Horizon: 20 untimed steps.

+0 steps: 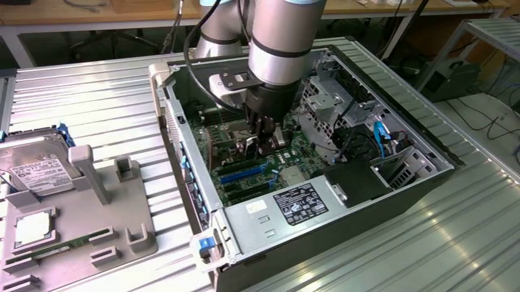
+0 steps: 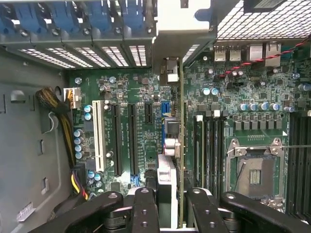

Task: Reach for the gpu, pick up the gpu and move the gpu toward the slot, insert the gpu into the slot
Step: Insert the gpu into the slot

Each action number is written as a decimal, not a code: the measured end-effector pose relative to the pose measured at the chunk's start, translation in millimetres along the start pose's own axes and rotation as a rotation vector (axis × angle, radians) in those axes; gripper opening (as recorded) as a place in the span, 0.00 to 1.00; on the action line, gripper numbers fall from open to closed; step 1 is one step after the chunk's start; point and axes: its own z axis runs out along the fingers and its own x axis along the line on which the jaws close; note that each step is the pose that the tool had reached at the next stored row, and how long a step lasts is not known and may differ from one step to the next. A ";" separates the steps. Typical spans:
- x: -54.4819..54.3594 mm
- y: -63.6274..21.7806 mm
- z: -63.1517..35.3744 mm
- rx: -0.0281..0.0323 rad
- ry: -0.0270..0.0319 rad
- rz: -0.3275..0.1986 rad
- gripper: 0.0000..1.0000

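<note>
The gpu [image 2: 180,145] appears edge-on in the wrist view as a thin dark card with a silver block on its side. Its metal bracket [image 2: 168,70] reaches the case's rear wall. My gripper [image 2: 170,196] is shut on the card, one black finger [image 2: 146,208] on each side. The card stands on edge over the motherboard, between the black expansion slots [image 2: 132,141] and the memory slots [image 2: 209,145]. Whether its lower edge sits in a slot is hidden. In the exterior view my gripper [image 1: 262,143] reaches down into the open computer case [image 1: 175,121] with the gpu [image 1: 274,139] between its fingers, above blue slots [image 1: 243,174].
The empty CPU socket [image 2: 255,172] lies beside the memory slots. A white slot [image 2: 98,136] and yellow-black cables [image 2: 65,126] are on the far side. A power supply [image 1: 301,204] and drive cage [image 1: 325,97] crowd the case. A grey fixture [image 1: 81,219] holds a hard drive [image 1: 36,161].
</note>
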 end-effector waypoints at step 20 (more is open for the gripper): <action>6.9 8.8 16.8 -0.0034 0.0000 0.000 0.28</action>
